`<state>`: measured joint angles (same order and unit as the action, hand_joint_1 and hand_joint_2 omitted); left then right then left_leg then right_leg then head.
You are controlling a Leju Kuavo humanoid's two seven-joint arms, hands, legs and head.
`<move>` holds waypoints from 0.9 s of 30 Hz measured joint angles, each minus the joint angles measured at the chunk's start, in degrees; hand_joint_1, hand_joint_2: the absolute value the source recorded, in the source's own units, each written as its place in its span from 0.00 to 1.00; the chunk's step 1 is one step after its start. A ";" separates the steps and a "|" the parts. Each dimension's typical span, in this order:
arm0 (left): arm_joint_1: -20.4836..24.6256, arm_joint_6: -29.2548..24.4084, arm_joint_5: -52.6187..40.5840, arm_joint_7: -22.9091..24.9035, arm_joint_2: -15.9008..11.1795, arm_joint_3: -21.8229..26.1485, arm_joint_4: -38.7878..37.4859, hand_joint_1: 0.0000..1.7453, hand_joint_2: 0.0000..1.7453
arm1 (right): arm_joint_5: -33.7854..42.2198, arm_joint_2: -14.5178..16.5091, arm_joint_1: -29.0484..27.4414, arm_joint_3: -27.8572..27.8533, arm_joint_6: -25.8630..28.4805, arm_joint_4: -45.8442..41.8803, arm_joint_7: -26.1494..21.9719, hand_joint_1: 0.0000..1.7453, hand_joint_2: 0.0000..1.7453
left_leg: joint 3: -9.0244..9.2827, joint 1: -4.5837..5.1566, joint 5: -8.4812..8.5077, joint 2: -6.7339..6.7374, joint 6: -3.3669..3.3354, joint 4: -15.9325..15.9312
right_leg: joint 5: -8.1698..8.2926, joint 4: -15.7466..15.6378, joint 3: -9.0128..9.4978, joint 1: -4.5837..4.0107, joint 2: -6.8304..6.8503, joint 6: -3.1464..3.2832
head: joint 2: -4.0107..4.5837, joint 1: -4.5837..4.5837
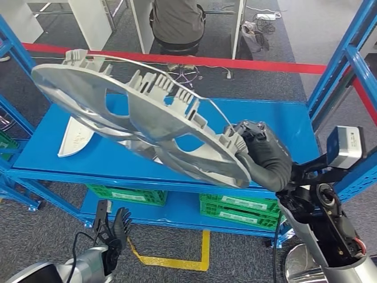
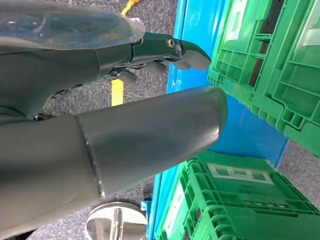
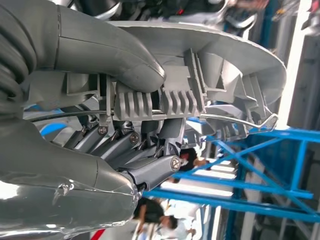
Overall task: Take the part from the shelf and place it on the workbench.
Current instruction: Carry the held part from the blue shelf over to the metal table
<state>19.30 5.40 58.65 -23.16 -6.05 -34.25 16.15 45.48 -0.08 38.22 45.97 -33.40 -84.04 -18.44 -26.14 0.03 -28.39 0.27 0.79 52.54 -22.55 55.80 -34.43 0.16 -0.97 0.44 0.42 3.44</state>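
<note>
Counts at the blue shelf

We counted two parts: one large part (image 1: 133,118) lifted above the shelf (image 1: 275,127), and a second part (image 1: 73,138) lying on the shelf's top deck. On the lower deck we saw green crates to the left and right of the middle. There were two robot hands, the right hand (image 1: 262,154) and the left hand (image 1: 116,232). We saw one seated person (image 1: 178,20) beyond the one red floor line (image 1: 267,65).
</note>
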 joint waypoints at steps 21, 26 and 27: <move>-0.04 -0.11 0.54 -0.22 0.20 0.00 0.00 0.00 0.00 | 4.82 2.58 -4.89 -2.17 0.14 -0.15 -7.02 1.00 1.00 | -0.02 0.00 0.01 -0.02 -0.01 0.00 | 0.00 -0.01 0.00 0.00 0.02 0.00 | 0.00 -0.02; -0.03 -0.11 0.54 -0.22 0.20 0.00 0.00 0.00 0.00 | 5.74 3.24 -5.30 -2.57 -1.14 -0.14 -7.38 1.00 1.00 | -0.03 0.00 0.01 -0.02 -0.01 0.00 | 0.01 -0.01 0.00 0.00 0.02 0.00 | 0.00 -0.02; -0.03 -0.11 0.54 -0.22 0.20 0.00 0.00 0.00 0.00 | 5.95 3.35 -5.31 -2.68 -1.37 -0.14 -7.48 1.00 1.00 | -0.03 0.00 0.01 -0.02 -0.01 0.00 | 0.01 -0.01 0.00 0.00 0.02 0.00 | 0.00 -0.03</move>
<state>19.27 5.29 59.19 -23.39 -5.86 -34.25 16.15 51.42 3.28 32.92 43.28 -34.77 -84.18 -25.92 -26.16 0.03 -28.38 0.25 0.77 52.53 -22.54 55.79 -34.43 0.16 -0.95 0.44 0.42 3.41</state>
